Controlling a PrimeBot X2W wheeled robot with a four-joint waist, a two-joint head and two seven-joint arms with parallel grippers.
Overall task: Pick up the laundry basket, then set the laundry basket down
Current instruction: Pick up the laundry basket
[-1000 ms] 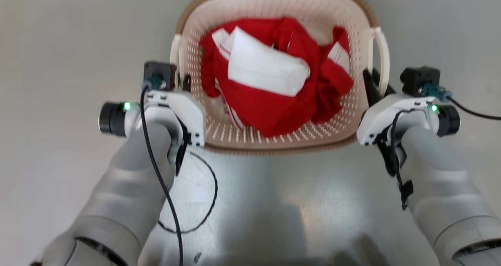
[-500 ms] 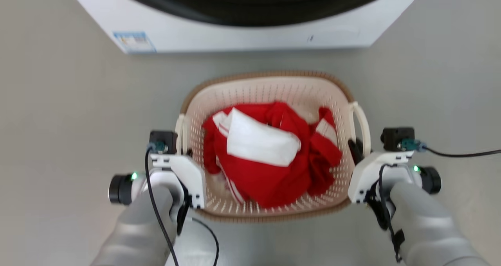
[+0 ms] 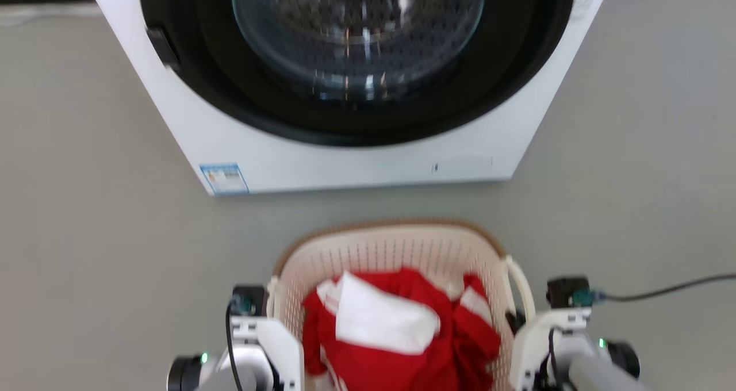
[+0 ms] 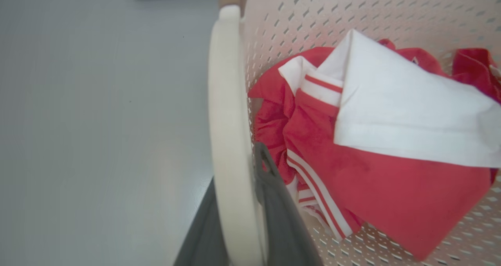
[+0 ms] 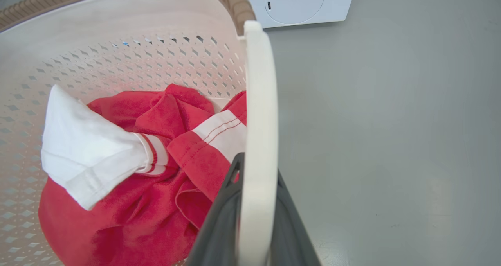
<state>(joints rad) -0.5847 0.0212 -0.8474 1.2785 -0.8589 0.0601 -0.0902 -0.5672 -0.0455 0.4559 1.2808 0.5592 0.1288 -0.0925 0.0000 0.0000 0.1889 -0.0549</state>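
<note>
Carry step, I judged: my left fingers point(image 4: 276, 207) and right fingers point(image 5: 217, 227) were clamped on the handles point(image 4: 229, 101) of the laundry basket point(image 3: 397, 247), lower centre, near the washer point(image 3: 356, 164). Next called for level lowering.

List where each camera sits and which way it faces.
Left wrist: on the left arm, looking along the left gripper, fingers astride the laundry basket's handle.
Right wrist: on the right arm, along the right gripper astride the other handle.
Head: atop the robot, facing forward and down at washer, basket, both grippers.
Wrist views share the red-and-white clothes.
</note>
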